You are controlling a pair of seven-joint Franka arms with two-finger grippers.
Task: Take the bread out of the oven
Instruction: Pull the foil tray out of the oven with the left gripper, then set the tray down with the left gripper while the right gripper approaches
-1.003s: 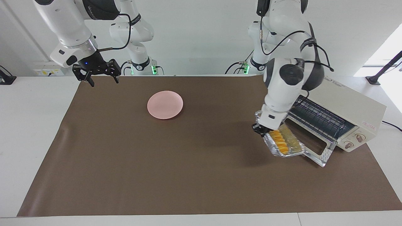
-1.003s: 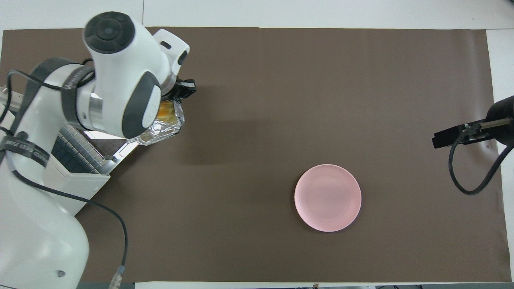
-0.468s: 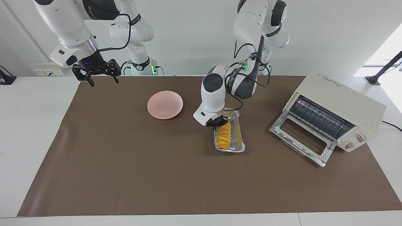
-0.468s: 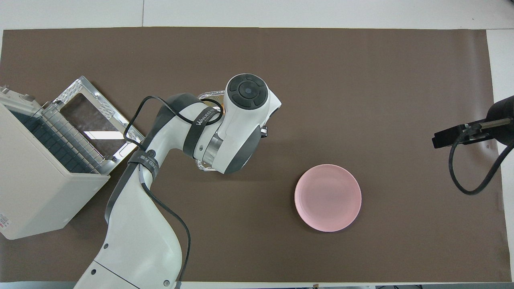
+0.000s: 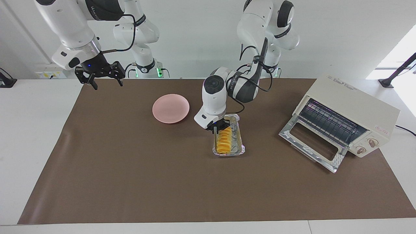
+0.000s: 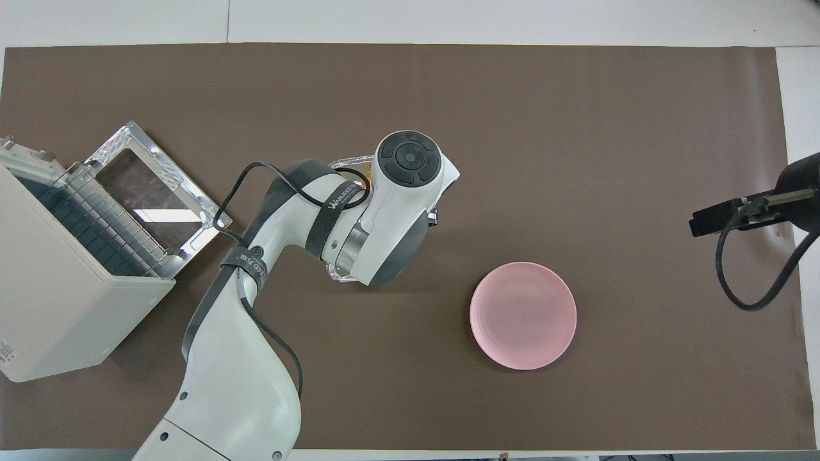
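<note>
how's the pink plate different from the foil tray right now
The pink plate is round and smooth; the foil tray is oblong, silver and crinkled. The plate is bare, while the tray holds the bread. The left gripper is at the tray's long side nearer the plate; no gripper is at the plate, since the right gripper waits at its own end. Both lie on the brown mat, outside the oven.

You have the bread (image 5: 224, 141) lying in the foil tray (image 5: 241, 147) on the mat (image 5: 130, 182), between the plate (image 5: 171, 108) and the oven (image 5: 351, 117). The oven sits at the left arm's end of the table with its door (image 5: 308, 148) dropped open onto the mat. The plate lies a little nearer the robots than the tray.
</note>
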